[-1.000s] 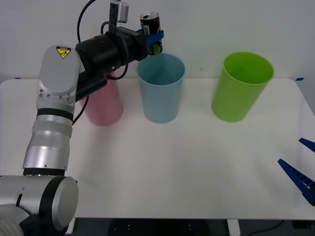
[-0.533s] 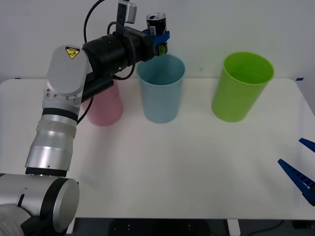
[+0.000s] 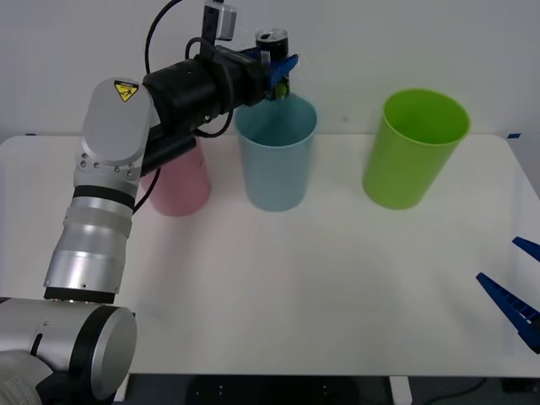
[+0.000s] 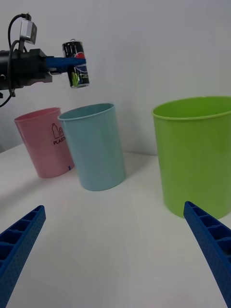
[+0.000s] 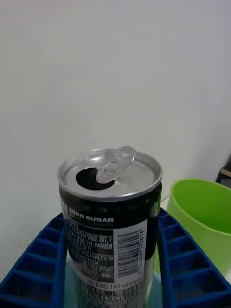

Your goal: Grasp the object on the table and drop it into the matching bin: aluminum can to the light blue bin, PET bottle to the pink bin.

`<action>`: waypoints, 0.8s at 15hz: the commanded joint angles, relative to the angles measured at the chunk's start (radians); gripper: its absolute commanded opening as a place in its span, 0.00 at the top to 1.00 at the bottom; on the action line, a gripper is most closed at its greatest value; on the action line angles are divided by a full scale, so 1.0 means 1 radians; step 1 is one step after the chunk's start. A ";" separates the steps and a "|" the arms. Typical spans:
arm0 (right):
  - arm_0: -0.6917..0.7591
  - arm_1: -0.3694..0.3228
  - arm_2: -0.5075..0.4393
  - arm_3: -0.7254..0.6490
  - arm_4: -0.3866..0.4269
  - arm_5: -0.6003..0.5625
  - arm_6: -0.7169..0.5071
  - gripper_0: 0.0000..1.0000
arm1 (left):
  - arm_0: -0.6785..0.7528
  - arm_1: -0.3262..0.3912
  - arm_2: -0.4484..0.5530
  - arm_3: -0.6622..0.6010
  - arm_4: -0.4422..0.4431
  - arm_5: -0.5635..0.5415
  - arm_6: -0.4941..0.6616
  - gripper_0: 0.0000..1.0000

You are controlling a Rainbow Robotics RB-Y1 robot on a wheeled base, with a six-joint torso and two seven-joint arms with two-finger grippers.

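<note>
Left of the light blue bin (image 3: pixel 276 152), pink bin (image 3: pixel 179 181); directly above its rim, left gripper (image 3: pixel 279 71) releasing the upright aluminum can (image 3: pixel 272 52); well right, near table (image 3: pixel 337 278) edge, right gripper (image 3: pixel 516 287) spread, empty.

Dark black aluminum can (image 5: pixel 109 211) with silver top, white barcode patch, being released by blue ribbed fingers (image 5: pixel 36 264); light blue bin (image 3: pixel 276 153), pink bin (image 3: pixel 179 180), lime-green bin (image 3: pixel 414 148), white table (image 3: pixel 321 278).

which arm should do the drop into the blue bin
Left. Its tool is already releasing the aluminum can above the light blue bin; the right tool sits open, low by the table's right edge.
</note>
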 commanded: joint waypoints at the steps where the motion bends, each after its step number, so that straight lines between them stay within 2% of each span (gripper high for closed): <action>1: 0.000 0.000 0.000 0.000 0.000 0.000 0.000 0.00 | 0.000 0.000 -0.002 -0.001 0.007 0.000 0.000 0.00; 9: 0.000 0.000 0.000 0.000 0.000 0.000 0.000 0.00 | 0.005 0.005 0.001 -0.001 0.036 0.000 0.000 0.00; 12: 0.000 0.000 0.000 0.000 0.000 0.000 0.000 0.00 | 0.010 0.037 0.001 -0.001 0.109 -0.017 0.000 0.00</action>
